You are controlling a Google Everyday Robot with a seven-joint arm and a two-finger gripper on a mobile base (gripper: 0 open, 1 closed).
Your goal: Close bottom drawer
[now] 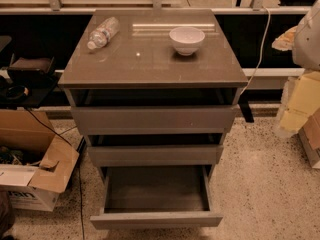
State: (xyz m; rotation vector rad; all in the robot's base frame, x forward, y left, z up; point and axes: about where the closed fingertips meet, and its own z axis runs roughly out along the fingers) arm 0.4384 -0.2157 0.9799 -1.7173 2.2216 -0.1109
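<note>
Grey bottom drawer [156, 218] open; gripper off-cam.

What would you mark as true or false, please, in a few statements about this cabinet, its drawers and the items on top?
1. The bottom drawer is pulled far out. True.
2. A bowl sits inside the bottom drawer. False: nothing shows inside it; the white bowl stands on the cabinet top.
3. A plastic bottle lies on its side on the cabinet top. True.
4. The gripper is pressing on the bottom drawer's front. False: the gripper is not in view, and nothing touches the front.
</note>
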